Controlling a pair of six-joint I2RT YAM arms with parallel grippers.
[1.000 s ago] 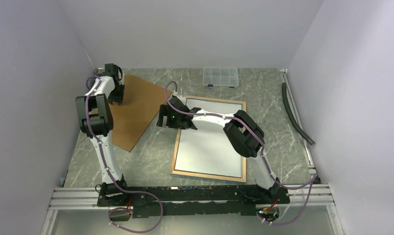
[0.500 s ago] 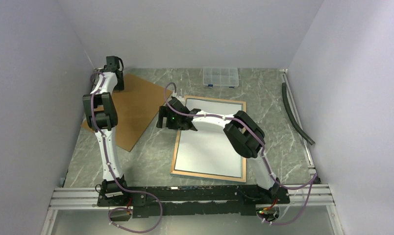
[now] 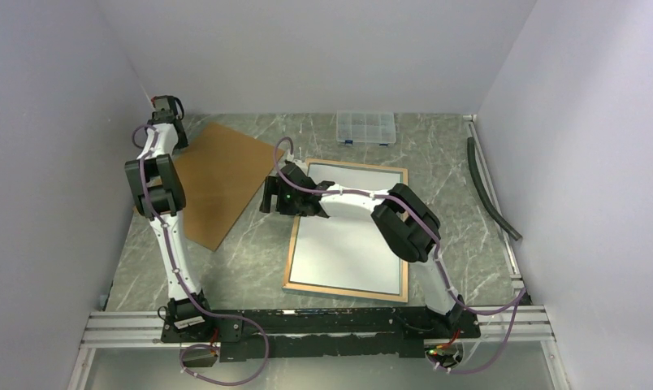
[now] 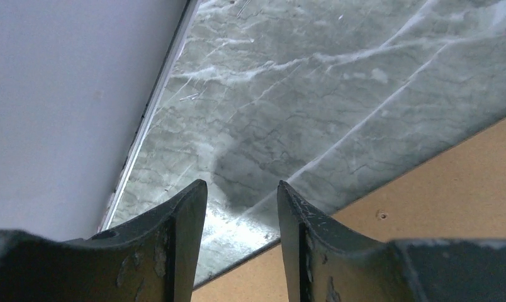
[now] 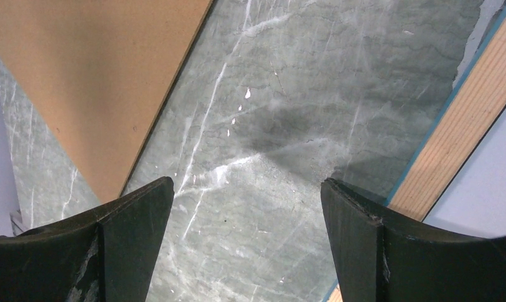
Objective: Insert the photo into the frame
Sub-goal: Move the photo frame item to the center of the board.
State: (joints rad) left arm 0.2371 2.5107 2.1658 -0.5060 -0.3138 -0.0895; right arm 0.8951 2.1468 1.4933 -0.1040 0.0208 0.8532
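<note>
Seemingly the photo (image 3: pixel 348 236) lies white side up inside the frame (image 3: pixel 346 290), loose. The 2 grippers are empty: left gripper (image 4: pixel 241 187) part-spread near the backing board (image 3: pixel 218 183), right gripper (image 5: pixel 247 183) spread wide beside the frame. The right arm reaches across the frame and could brush the loose print askew.

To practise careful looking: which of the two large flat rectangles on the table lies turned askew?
The plain brown fibreboard panel on the left; it sits diagonally, whereas the tan-bordered frame holding a white sheet lies nearly square to the table.
</note>
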